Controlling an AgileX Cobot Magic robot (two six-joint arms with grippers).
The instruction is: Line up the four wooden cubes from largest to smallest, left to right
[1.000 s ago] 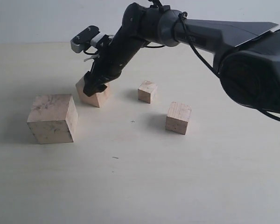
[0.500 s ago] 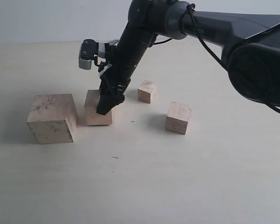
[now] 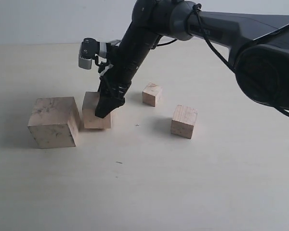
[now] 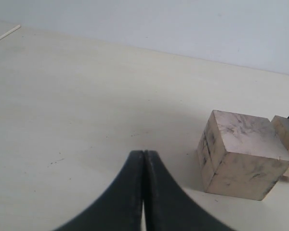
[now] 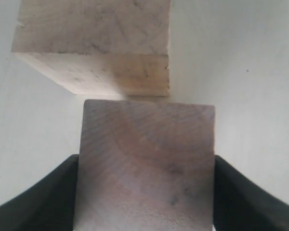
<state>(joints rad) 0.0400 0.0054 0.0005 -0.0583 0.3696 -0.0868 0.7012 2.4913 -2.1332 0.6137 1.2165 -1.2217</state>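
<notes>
Four wooden cubes stand on the table (image 3: 149,192) in the exterior view, one of each size. The largest cube (image 3: 54,121) sits at nine o'clock from the table's middle. The second-largest cube (image 3: 95,117) is just beside it at its three o'clock, with the right gripper (image 3: 104,107) clamped on it from above. The smallest cube (image 3: 152,94) lies at that cube's two o'clock and the third cube (image 3: 184,121) well apart at three o'clock. Bare table spreads along the whole six o'clock side.

Two cubes show in the left wrist view, the largest whole and the second-largest cut by the frame edge. The left gripper (image 4: 143,192) is pressed closed and empty.

Two cubes fill the right wrist view. Both fingers (image 5: 43,202) press opposite faces of the second-largest. The largest sits slightly skewed to it, and I cannot tell whether they touch. No cube has a long axis.
</notes>
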